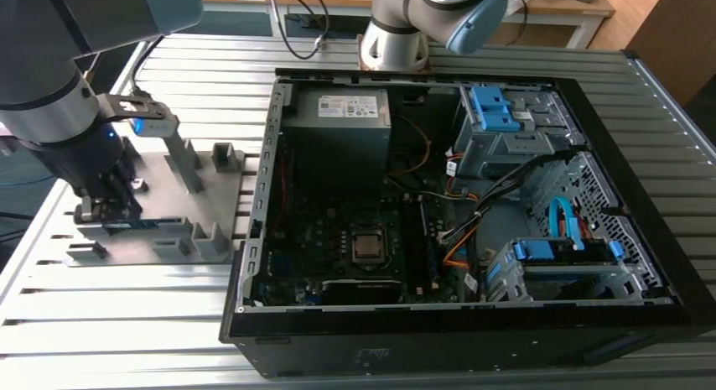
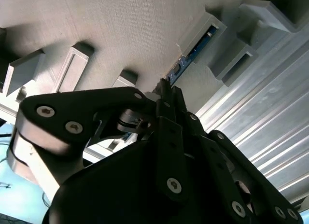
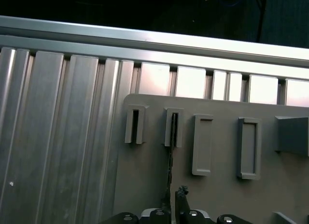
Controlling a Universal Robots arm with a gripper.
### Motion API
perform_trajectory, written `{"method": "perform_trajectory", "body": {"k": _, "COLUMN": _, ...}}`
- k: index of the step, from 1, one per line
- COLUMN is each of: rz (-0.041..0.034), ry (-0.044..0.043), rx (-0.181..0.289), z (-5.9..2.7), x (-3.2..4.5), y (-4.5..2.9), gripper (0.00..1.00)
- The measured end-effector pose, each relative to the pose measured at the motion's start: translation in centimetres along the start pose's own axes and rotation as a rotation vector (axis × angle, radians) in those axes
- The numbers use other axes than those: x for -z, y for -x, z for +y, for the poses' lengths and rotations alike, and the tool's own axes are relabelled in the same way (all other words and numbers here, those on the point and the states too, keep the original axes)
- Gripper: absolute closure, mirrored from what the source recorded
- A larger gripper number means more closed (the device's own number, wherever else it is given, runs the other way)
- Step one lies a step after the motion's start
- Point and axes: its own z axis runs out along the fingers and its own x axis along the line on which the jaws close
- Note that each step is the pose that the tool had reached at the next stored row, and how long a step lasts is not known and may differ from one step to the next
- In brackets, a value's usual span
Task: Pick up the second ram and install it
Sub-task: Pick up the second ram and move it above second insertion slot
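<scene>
So the arm (image 1: 67, 105) is down over the grey fixture plate (image 1: 230, 197), which sits on the slatted aluminium desk (image 1: 112, 323) just to the exterior view's left of the open PC case (image 1: 448, 331). The pincer (image 1: 106, 215) is right at plate level. In the first wrist view the pincer (image 3: 172, 197) is right by the near end of the second ram (image 3: 170, 166), but it's got nothing in its grip, and honestly I can't tell if it's shut or a bit open. The ram is standing on its long edge, so from that camera it's basically a thin dark line. Its far end is tucked into the slot of a small grey block (image 3: 179, 130) on the plate (image 3: 154, 185). The second wrist view shows it better: the blue-green stick (image 2: 193, 52) runs from a grey block (image 2: 217, 23) straight down to the black pincer tips (image 2: 165, 89), with the desk slats (image 2: 270, 137) off to the side. From the exterior view you can just catch a bluish strip (image 1: 143, 225) low on the plate next to the pincer. A couple of other slotted blocks (image 3: 203, 144) stand in the same row with nothing in them that I can make out. Inside the case the motherboard (image 1: 335, 231) lies flat, facing up.
</scene>
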Motion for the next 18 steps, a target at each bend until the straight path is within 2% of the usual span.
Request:
{"method": "perform_trajectory", "body": {"k": 1, "rz": 0.0000, "ry": 0.0000, "rx": 0.000, "z": -0.01, "x": 0.00, "y": 0.00, "gripper": 0.77}}
{"method": "perform_trajectory", "body": {"k": 4, "rz": 0.0000, "ry": 0.0000, "rx": 0.000, "z": -0.02, "x": 0.00, "y": 0.00, "gripper": 0.71}}
{"method": "perform_trajectory", "body": {"k": 5, "rz": 0.0000, "ry": -0.0001, "rx": 0.000, "z": -0.03, "x": -0.01, "y": 0.00, "gripper": 0.64}}
{"method": "perform_trajectory", "body": {"k": 7, "rz": -0.0011, "ry": 0.0001, "rx": 0.000, "z": 0.11, "x": -0.05, "y": -0.12, "gripper": 0.64}}
{"method": "perform_trajectory", "body": {"k": 10, "rz": -0.0070, "ry": -0.0008, "rx": 0.000, "z": 0.34, "x": -0.45, "y": -0.60, "gripper": 0.64}}
{"method": "perform_trajectory", "body": {"k": 18, "rz": -0.0089, "ry": -0.0007, "rx": 0.000, "z": 0.04, "x": -1.89, "y": -0.76, "gripper": 0.64}}
